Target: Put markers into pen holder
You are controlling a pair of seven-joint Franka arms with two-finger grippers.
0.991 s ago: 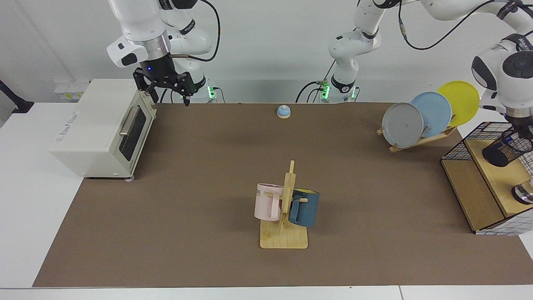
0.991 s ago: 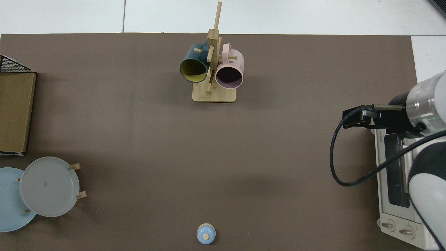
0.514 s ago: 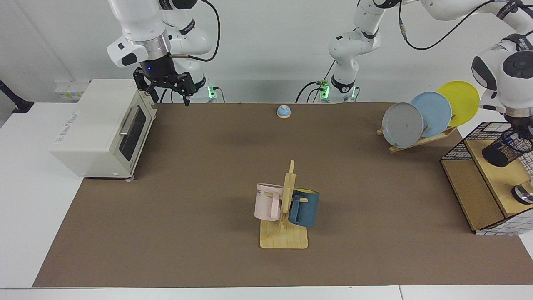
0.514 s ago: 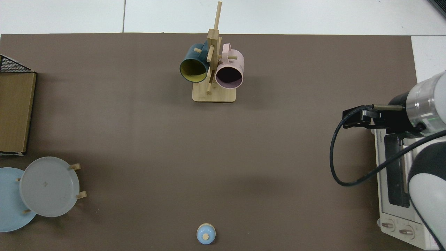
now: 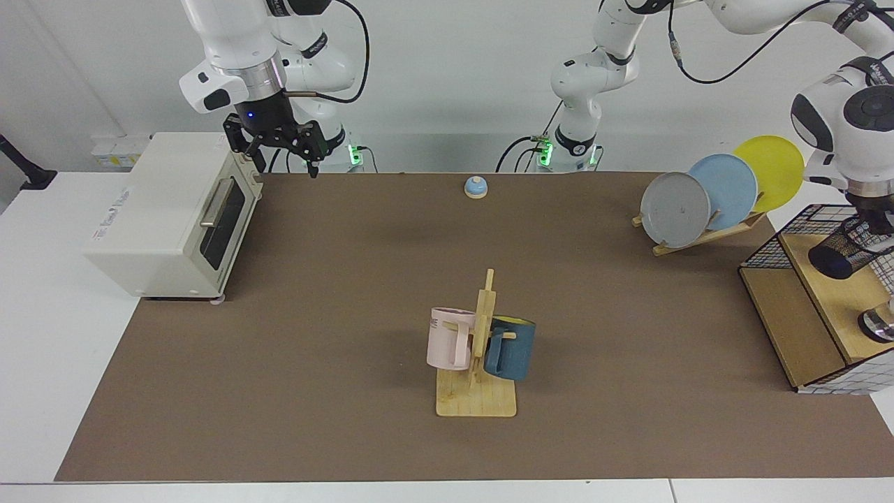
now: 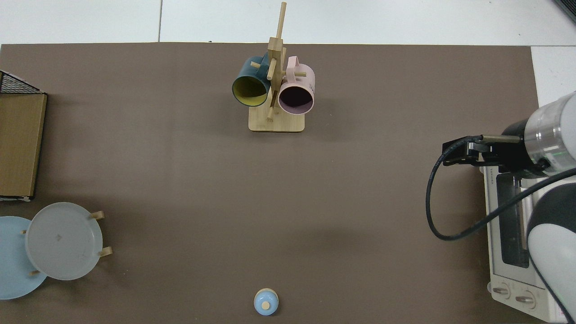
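Little has shifted in the last second: the left claw has opened a little, while the pen holder (image 5: 845,250) has stayed put. The holder is upright on a wooden shelf inside the basket (image 5: 803,216), far to the facing view's right of the mug rack (image 5: 476,363). The left claw is at the holder's upper end; whether it grips the mesh cannot be told. The right claw (image 5: 279,148) waits, spread wide and empty, well behind the mug rack toward that view's left.

Judged from this, the task is unfinished: no marker can be made out for certain — one may lie within the dark mesh — though the holder is already standing. The frame edge cuts off part of the basket, and the top view misses the holder and left claw altogether.
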